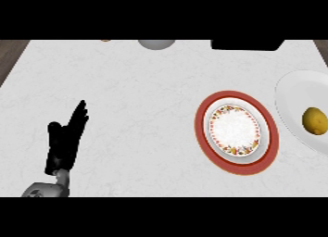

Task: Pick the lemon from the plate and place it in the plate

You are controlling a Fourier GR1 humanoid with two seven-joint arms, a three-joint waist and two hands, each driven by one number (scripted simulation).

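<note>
The lemon (316, 121) is seen lying on the white plate (293, 90) at the right edge of the counter (139, 92), partly cut off by the frame. Just beside it, toward the middle, a red-rimmed plate (236, 132) with a patterned border is laid flat on the pale marbled top, its centre bare. Over at lower left, the left robot hand (66, 136) is held above the counter with fingers straight and pointing up the frame, released, nothing gripped, well apart from both plates. Its grey forearm (47, 187) comes in from the lower edge. The right robot hand is not seen at all. At the far edge, a grey round object (156, 43) and a black block (247, 44) are only partly shown.
</note>
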